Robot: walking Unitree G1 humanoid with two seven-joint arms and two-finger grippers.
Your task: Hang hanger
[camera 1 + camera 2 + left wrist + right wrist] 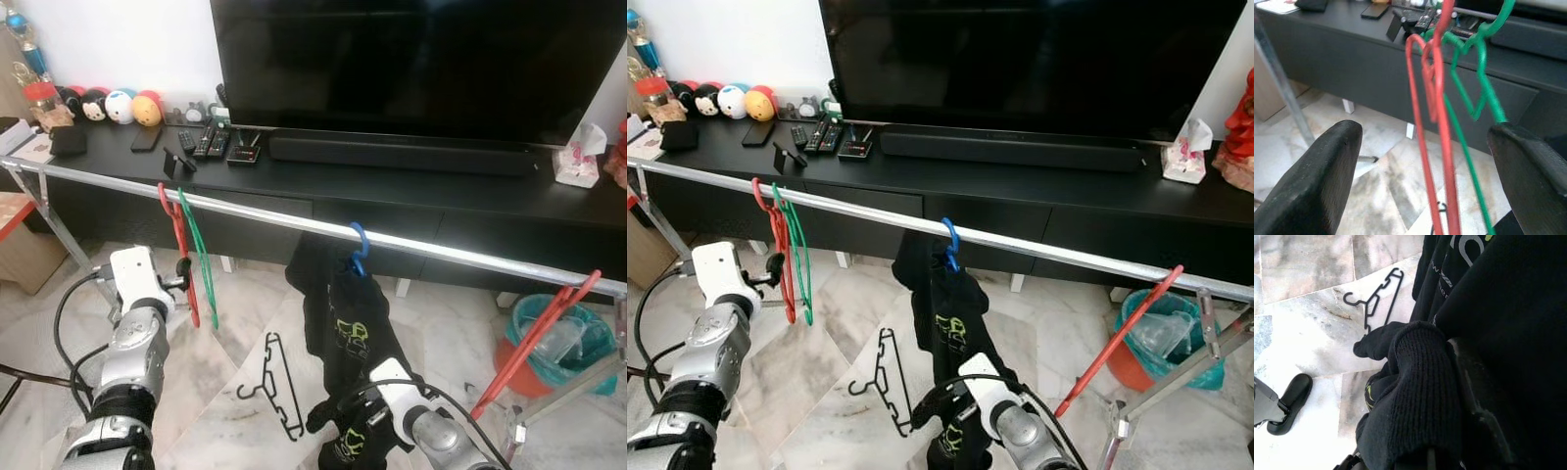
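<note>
The red hanger (180,243) is already hung on the rail (294,221), at 9 o'clock, between the wide-open fingers of the left hand (182,271). The black top (348,323) is gripped by the right hand (338,411). A black hanger (277,385) is left on the floor.

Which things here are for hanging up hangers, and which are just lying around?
For the job: silver rail, red hanger, green hanger, blue hanger with black garment, black hanger on the floor.

Just lying around: TV, plush toys, remotes, tissue box, bin.
</note>
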